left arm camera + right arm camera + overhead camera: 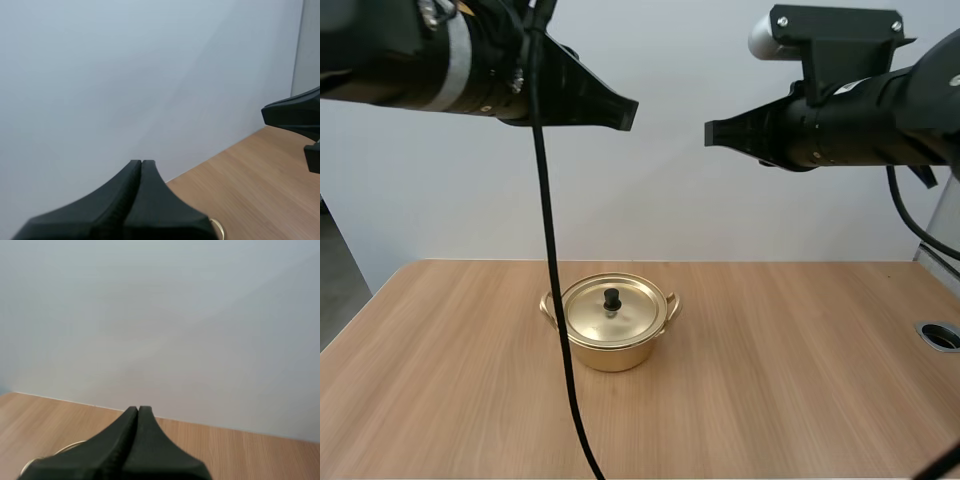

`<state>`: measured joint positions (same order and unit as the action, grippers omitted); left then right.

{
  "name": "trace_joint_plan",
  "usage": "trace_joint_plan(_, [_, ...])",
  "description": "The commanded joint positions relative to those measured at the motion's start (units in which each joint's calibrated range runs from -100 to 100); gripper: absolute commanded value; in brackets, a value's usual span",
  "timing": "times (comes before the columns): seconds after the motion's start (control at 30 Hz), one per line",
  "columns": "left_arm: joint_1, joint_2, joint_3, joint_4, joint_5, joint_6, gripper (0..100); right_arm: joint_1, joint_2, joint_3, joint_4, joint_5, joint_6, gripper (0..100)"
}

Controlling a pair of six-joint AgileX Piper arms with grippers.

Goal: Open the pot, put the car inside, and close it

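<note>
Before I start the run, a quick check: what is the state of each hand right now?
Left hand: closed, holding nothing.
Right hand: closed, holding nothing.

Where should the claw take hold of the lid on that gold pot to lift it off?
By the black knob at the middle of the lid, coming straight down from above. It stands upright and proud of the smooth, shallow dome, while the lid's rim sits snug on the pot, leaving little edge to pinch.
</note>
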<state>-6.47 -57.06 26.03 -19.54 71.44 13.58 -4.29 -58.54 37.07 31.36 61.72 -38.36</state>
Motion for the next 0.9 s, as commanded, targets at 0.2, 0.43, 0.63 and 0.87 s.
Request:
trace_joint_plan(0.2, [0.02,-12.71,5.14,0.08,2.73,-5.01,0,-0.01,-13.13,0.18,0.05,6.54,0.00,0])
trace_joint_plan(0.43, [0.02,-15.85,10.53,0.60,15.86,-9.02,0,-0.01,-19.97,7.62,2.42,7.04,-3.49,0])
trace_joint_plan(0.63, [0.02,-20.17,21.04,3.84,-3.02,-12.06,0,-0.01,-26.34,19.48,2.54,-2.27,-5.28,0])
trace_joint_plan(0.87, [0.48,-26.54,43.98,11.45,-22.10,-12.77,0,-0.01,-27.47,28.34,-0.16,-7.24,-5.28,0])
